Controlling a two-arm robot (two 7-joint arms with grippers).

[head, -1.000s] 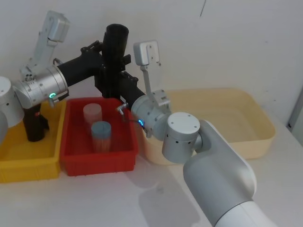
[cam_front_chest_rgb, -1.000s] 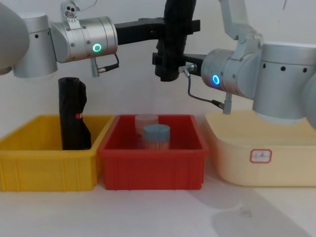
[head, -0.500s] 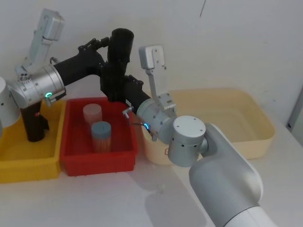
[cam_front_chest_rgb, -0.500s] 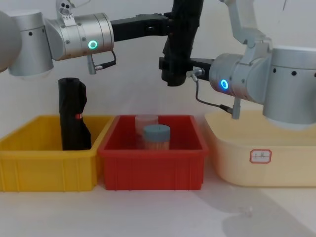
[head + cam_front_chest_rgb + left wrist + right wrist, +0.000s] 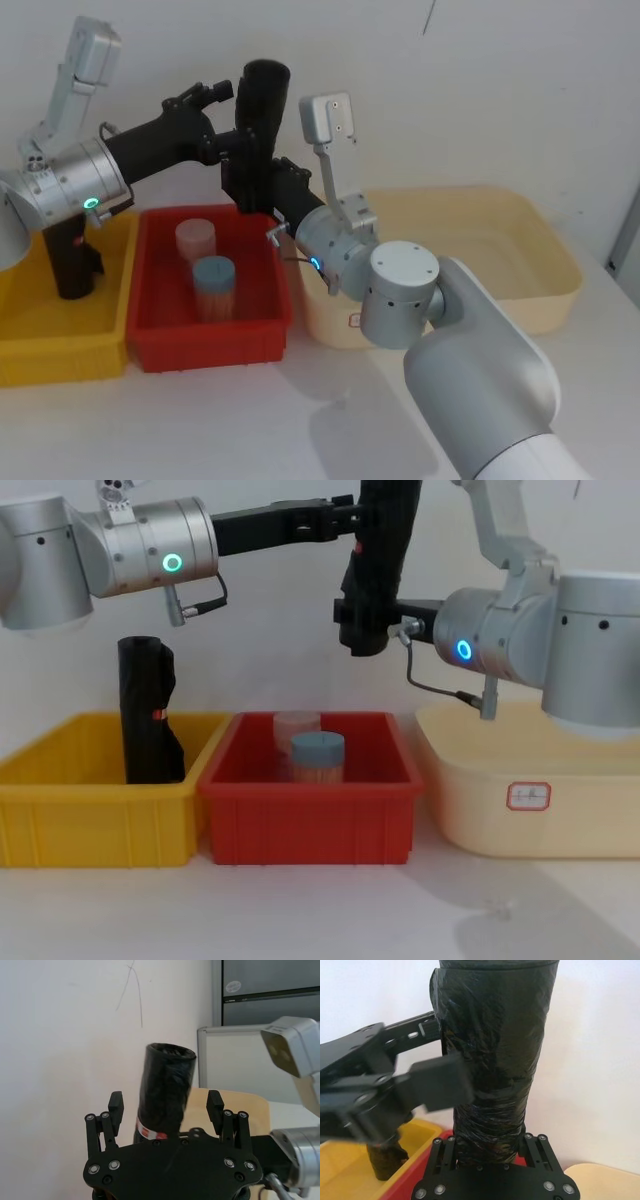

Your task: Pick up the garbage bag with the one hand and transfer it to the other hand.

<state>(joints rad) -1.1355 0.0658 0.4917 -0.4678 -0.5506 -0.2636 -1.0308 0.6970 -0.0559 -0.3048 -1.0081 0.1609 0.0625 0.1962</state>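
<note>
Right gripper [image 5: 487, 1142] round garbage bag [image 5: 492, 1045], left gripper [image 5: 165, 1102] alongside, red bin [image 5: 305, 820] below.

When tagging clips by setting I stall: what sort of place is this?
Probably a robotics lab: yellow plastic bin, red plastic bin, cream plastic tub on a white table, bare wall.

3 containers line the desk [image 5: 250, 420]: left bin [image 5: 60, 820], middle bin [image 5: 300, 825], right tub [image 5: 560, 810]. A slim roll [image 5: 145, 715] stands in the left bin; 2 jars [image 5: 317, 755] sit in the middle bin, 1 behind the other. Above the middle bin hangs the garbage bag [image 5: 378, 570], left gripper [image 5: 165, 1102] around its upper part, right gripper [image 5: 362, 610] at its lower end.
</note>
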